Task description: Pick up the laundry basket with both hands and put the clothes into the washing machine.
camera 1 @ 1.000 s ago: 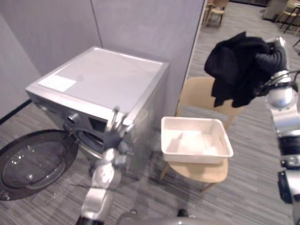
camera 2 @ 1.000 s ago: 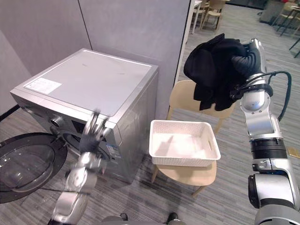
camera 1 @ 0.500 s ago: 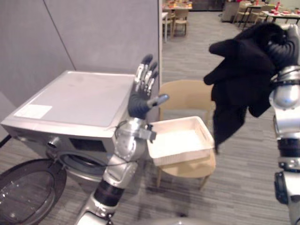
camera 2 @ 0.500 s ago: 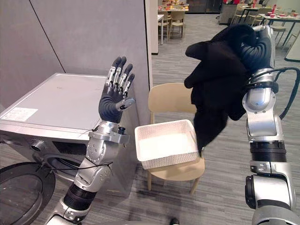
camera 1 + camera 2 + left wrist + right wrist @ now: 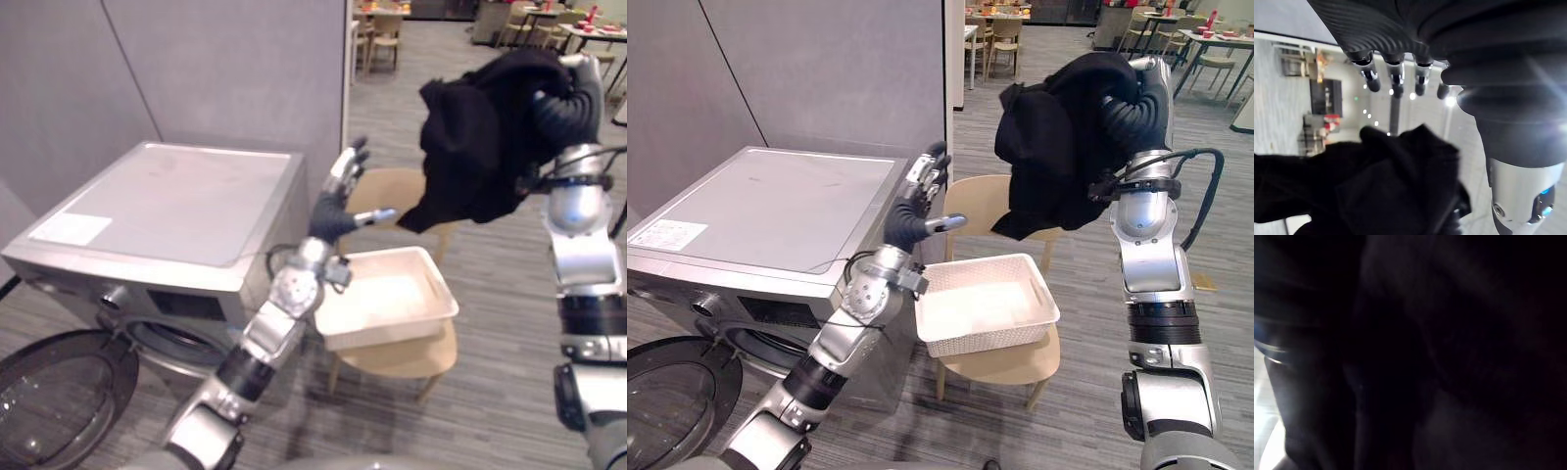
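While I monitor through the head cameras, the washing machine [image 5: 176,211] stands at the left, its round door [image 5: 59,387] swung open low in front. Just beside it, a wooden chair [image 5: 421,354] carries the white laundry basket [image 5: 387,331] on its seat. Black clothes [image 5: 480,147] hang high above the chair, bunched over the right robot hand [image 5: 1136,93]. Its fingers are buried in cloth, closed on it. The left robot hand [image 5: 338,201] is raised between machine and clothes, fingers straight and spread, clear of the cloth.
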